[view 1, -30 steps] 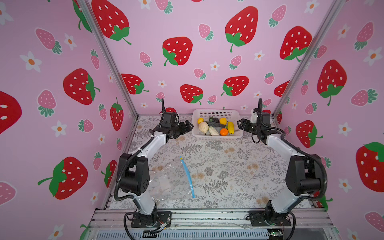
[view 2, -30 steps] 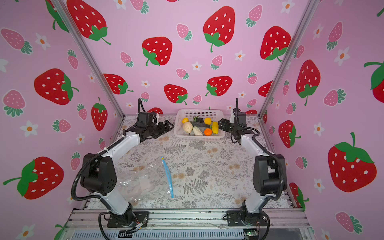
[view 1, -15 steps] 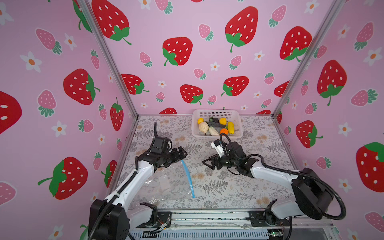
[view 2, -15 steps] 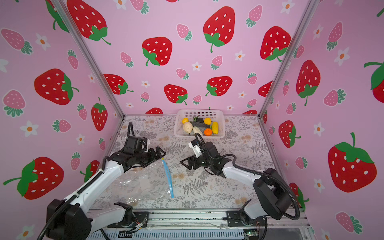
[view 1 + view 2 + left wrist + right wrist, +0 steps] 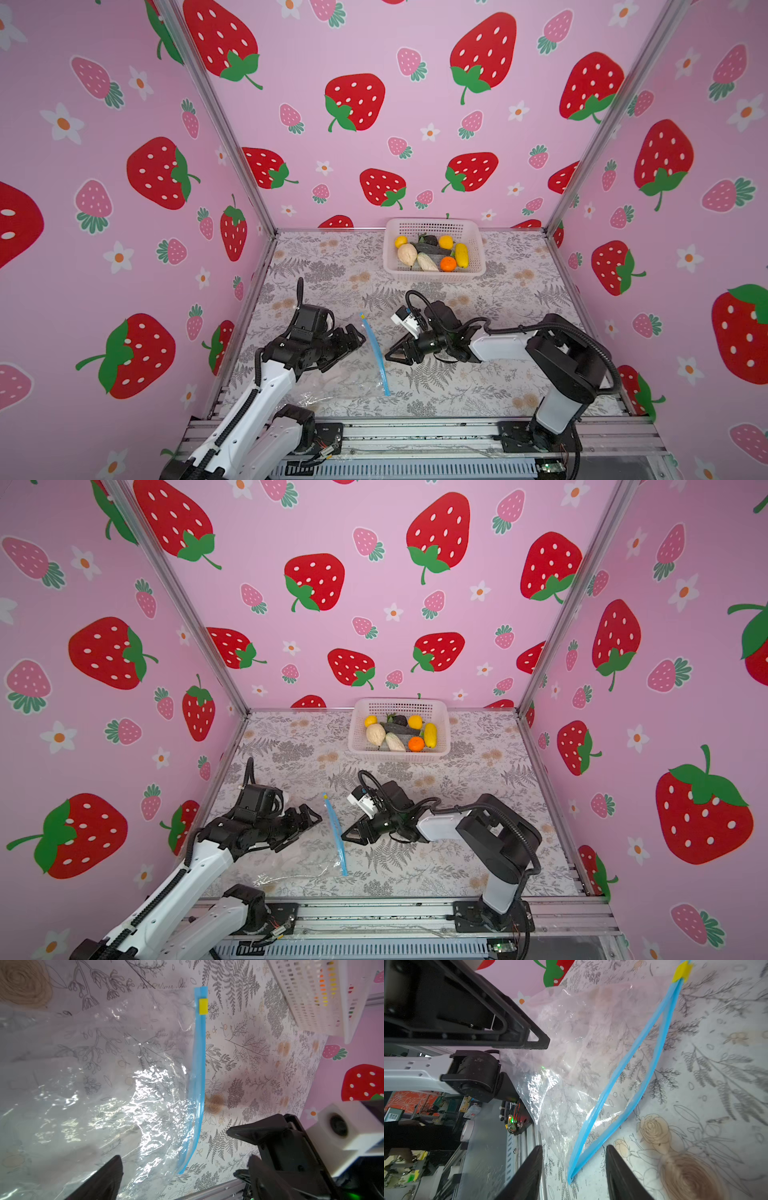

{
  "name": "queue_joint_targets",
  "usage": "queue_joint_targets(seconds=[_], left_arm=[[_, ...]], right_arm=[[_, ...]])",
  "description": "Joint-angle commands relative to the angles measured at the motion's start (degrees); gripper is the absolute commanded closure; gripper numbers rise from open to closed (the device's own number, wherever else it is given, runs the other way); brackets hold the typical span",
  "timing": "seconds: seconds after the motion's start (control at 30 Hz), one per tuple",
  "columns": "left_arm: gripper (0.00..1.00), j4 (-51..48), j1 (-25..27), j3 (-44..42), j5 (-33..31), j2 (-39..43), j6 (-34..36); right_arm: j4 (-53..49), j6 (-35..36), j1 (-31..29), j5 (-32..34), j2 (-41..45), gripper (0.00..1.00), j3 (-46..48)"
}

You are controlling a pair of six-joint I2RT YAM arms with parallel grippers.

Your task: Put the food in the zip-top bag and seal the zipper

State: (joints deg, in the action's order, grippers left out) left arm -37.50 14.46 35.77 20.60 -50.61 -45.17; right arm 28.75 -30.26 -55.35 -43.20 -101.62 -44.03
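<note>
I had the left gripper (image 5: 347, 349) low over the zip-top bag (image 5: 345, 382), its fingers spread wide with nothing between them but the clear plastic lying beneath. The right gripper (image 5: 392, 357) faced it from the other side of the zipper (image 5: 376, 357), which ran between the two. In the right wrist view its fingers (image 5: 533, 1167) stood apart, with the near end of the blue strip lying between them, unclamped. The strip's two halves gaped there, so the mouth was open. The yellow tab (image 5: 203, 1006) sat at the strip's far end. The food (image 5: 430, 251) lay in the white basket (image 5: 434, 226), well beyond both grippers.
</note>
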Motion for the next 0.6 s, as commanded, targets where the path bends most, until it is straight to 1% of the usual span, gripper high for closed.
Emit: queue_joint_targets(seconds=[0.0, 0.23, 0.57], left_arm=[[0.04, -0.46, -0.07, -0.36, 0.83, 0.03, -1.07], [0.04, -1.24, -0.14, 0.0, -1.11, -0.19, 0.47], [0.04, -0.15, -0.11, -0.87, -1.59, -0.16, 0.12]], right_arm=[[3.6, 0.94, -0.36, -3.39, -2.55, 0.53, -2.28], [5.84, -0.74, -1.54, -6.56, -7.7, 0.58, -4.71], [6.54, -2.24, -1.77, -7.51, -10.98, 0.59, -6.22]])
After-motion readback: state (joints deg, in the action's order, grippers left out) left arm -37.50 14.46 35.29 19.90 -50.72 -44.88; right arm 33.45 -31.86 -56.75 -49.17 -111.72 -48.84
